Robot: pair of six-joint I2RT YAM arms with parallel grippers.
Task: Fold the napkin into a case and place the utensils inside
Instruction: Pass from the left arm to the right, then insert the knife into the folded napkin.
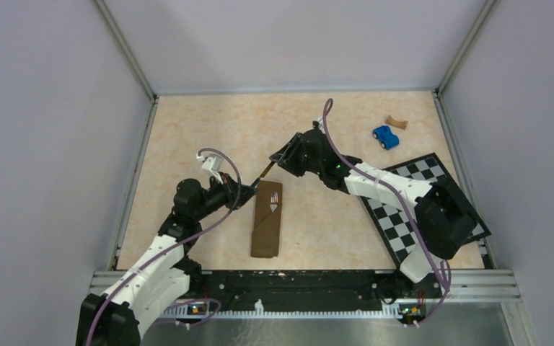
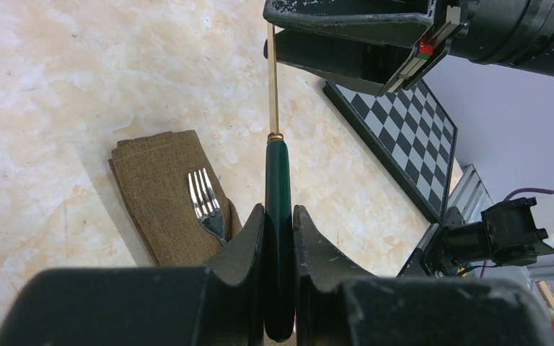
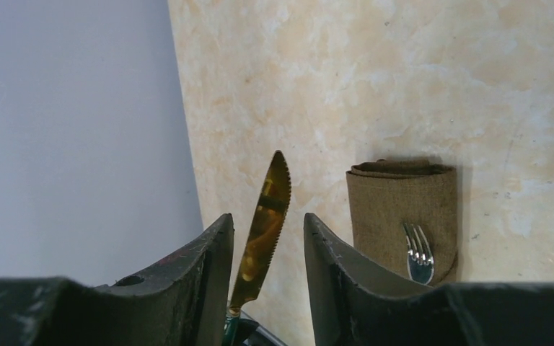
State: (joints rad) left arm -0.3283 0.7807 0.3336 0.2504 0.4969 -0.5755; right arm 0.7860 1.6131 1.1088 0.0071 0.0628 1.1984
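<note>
Left gripper [image 2: 278, 216]: shut tight on the knife [image 2: 278, 173], fingers [image 2: 249, 241] pressed to both sides of the dark green handle, no gap showing. Holds it clear of the table [image 1: 187, 130], gold blade pointing away toward the other arm, seen edge-on as a thin line from the left wrist.

Just right of that grip, flat on the table: the case [image 1: 266, 229], dark brown cloth folded into a long narrow strip, running from the near side toward the far. On its far end, the fork [image 2: 200, 193], silver tines showing on top of the cloth. Lower part hidden behind the fingers in both wrist views, too small to make out from above.

Over the far end of the case and a little right: the right gripper [image 3: 267, 220], jaws parted, one finger [image 3: 213, 267] on each side of the serrated blade, with a gap on both sides. No contact visible. Blade tip reaching past the fingertips.

Further right, the checkered board [image 1: 400, 216], partly under the right arm. Beyond it, toward the far right corner, the blue toy car [image 1: 385, 136] with a small brown piece [image 1: 396, 122] just beside it, both well apart from the case.
</note>
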